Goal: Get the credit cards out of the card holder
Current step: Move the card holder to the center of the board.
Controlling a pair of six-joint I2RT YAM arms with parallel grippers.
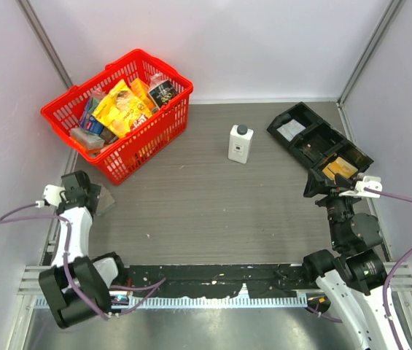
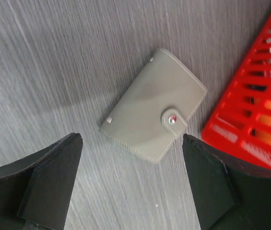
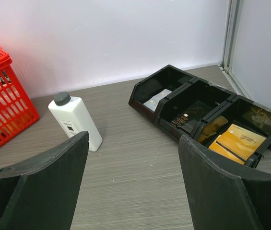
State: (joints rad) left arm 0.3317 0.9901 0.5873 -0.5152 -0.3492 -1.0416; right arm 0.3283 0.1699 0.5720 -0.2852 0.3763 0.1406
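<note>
The taupe card holder (image 2: 153, 111) lies flat on the table, closed by a snap tab, right beside the red basket. In the top view it shows as a grey patch (image 1: 103, 198) next to my left gripper (image 1: 82, 188). My left gripper (image 2: 131, 158) is open and hovers just above and short of the holder, touching nothing. No credit cards are visible; they are hidden. My right gripper (image 3: 133, 163) is open and empty, held above the table at the right (image 1: 337, 186), near the black tray.
A red basket (image 1: 122, 109) full of packets stands at the back left, its wall close to the holder (image 2: 255, 110). A white bottle (image 1: 240, 143) stands mid-back. A long black compartment tray (image 1: 319, 142) with orange packets lies at the back right.
</note>
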